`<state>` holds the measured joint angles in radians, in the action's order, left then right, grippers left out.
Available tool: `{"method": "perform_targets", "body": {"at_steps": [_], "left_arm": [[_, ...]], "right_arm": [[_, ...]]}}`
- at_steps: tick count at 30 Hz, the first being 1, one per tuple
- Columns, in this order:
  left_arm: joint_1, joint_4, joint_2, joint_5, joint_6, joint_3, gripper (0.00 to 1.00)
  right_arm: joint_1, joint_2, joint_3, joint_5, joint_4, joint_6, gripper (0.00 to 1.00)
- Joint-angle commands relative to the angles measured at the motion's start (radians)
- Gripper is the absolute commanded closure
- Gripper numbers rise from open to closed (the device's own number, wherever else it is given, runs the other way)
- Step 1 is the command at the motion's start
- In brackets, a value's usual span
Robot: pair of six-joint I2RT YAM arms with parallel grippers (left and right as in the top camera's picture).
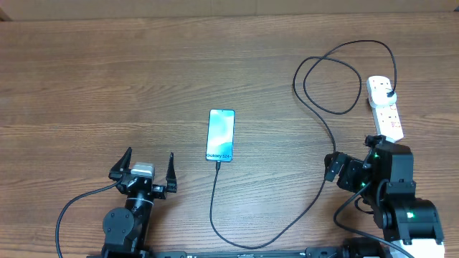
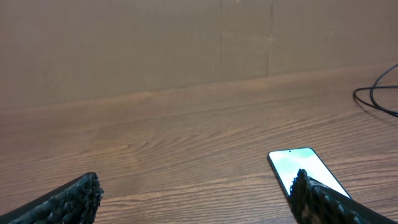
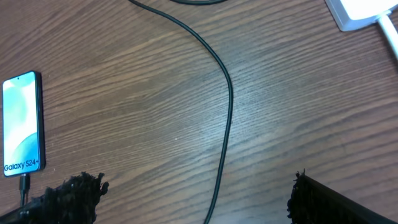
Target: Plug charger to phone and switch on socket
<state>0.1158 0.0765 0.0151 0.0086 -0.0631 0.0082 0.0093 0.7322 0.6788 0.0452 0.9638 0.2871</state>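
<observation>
Overhead view of a wood table (image 1: 86, 72), two robot arms at the near edge.

Left of the phone, nearer the robot: left gripper (image 1: 150, 161), fingers spread wide, nothing btwn them, over bare wood.

Centre: phone (image 1: 221, 135) lying flat, screen up, lit blue-teal, short edge toward the robot.

The charger (image 3: 230, 102), a thin black cable, meets the phone's near edge w/ its tip; can't tell if it is fully seated. From there it drops toward the robot, sweeps right and climbs past the right arm. It then loops well right of the phone and ends in a white plug sitting in the socket.

Right of the phone: right gripper (image 3: 191, 180), jaws wide apart & empty. Its wrist view shows the cable crossing the table btwn its fingers.

Far right of the phone: socket (image 1: 385, 107), a white strip w/ the plug in the outlet farther from the robot. Switch pos. is too small to read. A white cord (image 3: 387, 28) leaves the strip's end.

Likely step left: the switch. Risks:
- The right arm sits just beside the cable, so reaching for the strip could snag it & pull the tip out or drag the phone.
- The strip looks loose, so a sideways push may slide it instead of flipping the switch.
- There are two switches, so hitting the wrong one is poss.

Only the cable stands in the way.
</observation>
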Motion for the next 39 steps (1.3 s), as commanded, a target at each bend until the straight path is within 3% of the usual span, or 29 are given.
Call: {"method": "perform_targets", "body": {"at_steps": [1, 39], "left_arm": [[-0.002, 0.002, -0.011, -0.012, -0.023, -0.003, 0.0], [-0.002, 0.002, -0.011, -0.011, -0.023, -0.003, 0.01]], "right_arm": [[0.006, -0.026, -0.04, 0.002, -0.021, -0.004, 0.0], [0.006, -0.153, -0.137, 0.002, -0.085, -0.004, 0.0]]}}
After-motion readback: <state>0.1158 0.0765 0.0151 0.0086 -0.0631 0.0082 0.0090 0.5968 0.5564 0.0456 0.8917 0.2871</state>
